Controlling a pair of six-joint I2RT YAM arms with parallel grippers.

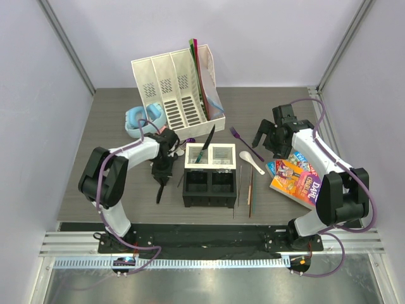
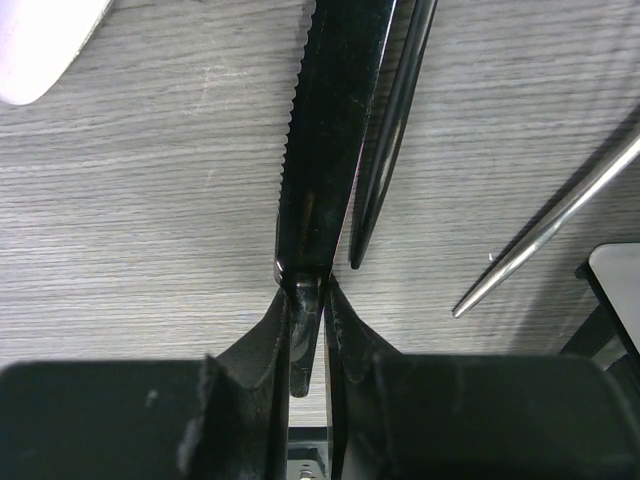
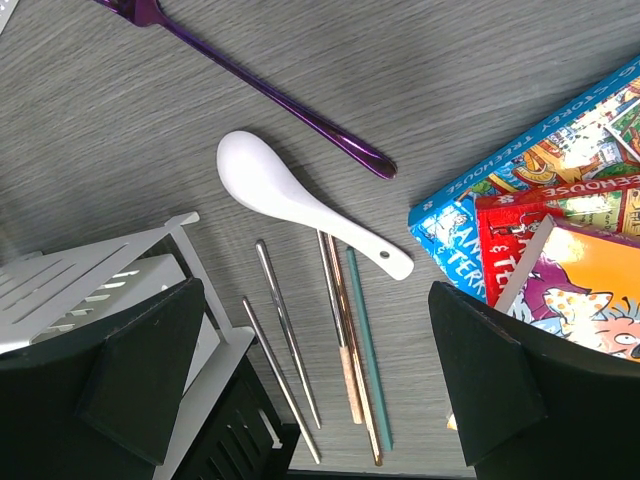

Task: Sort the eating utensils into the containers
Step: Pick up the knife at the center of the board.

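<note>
Left gripper (image 2: 310,295) pinched narrow on the black knife (image 2: 320,150) lying on the surface (image 2: 150,200); my right gripper (image 3: 320,360) gapes wide, empty, above the white spoon (image 3: 290,205).

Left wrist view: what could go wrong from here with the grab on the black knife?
1. The left pincer brackets only the very end of the black knife, and a sliver of light shows on one side. With such a short hold, the long blade may pivot or slip out when lifted.
2. A slim black piece lies right beside the knife, so it could be nudged or dragged along.
</note>
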